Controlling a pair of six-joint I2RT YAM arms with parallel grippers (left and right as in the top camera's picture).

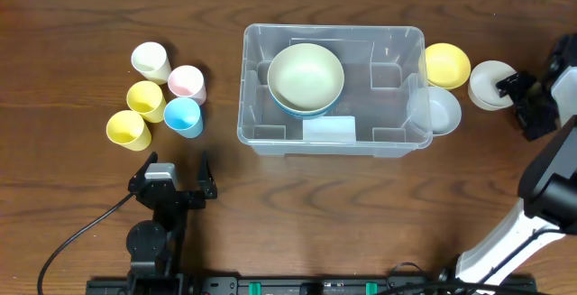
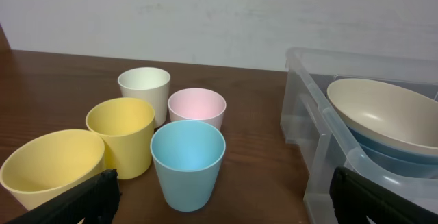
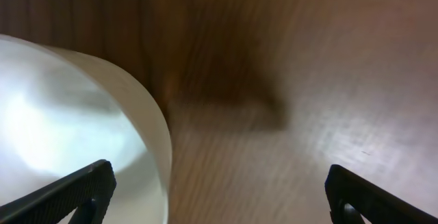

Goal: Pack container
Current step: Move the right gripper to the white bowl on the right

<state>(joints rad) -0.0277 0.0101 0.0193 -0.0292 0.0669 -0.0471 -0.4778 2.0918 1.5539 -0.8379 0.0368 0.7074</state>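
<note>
The clear container stands mid-table and holds a cream bowl stacked on a blue bowl. It also shows in the left wrist view. My left gripper is open and empty, in front of several cups; the blue cup is nearest between its fingers. My right gripper is open at the far right, over the edge of a white bowl. In the right wrist view that bowl's rim lies between the fingers, which are not closed on it.
Cream, pink, blue and two yellow cups stand left of the container. A yellow bowl and a whitish bowl sit against its right side.
</note>
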